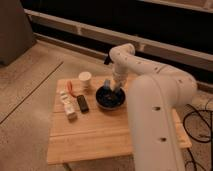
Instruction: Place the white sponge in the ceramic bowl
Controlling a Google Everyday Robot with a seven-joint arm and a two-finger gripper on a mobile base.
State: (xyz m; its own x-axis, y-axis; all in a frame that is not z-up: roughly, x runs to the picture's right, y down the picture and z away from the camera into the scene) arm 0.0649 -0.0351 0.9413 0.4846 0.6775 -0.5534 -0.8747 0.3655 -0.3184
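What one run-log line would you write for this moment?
phase: placing | gripper: low over ceramic bowl | white sponge: at bowl's far rim, beside gripper | bowl: on wooden table

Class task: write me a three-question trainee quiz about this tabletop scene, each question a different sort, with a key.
1. True or false: the gripper is at the ceramic bowl, not over the white cup.
2. What lies between the row of white blocks and the bowl? A) spoon B) black bar-shaped object C) plate.
3. Fill in: the bowl stands on a ____ table.
Key: 1 true; 2 B; 3 wooden.
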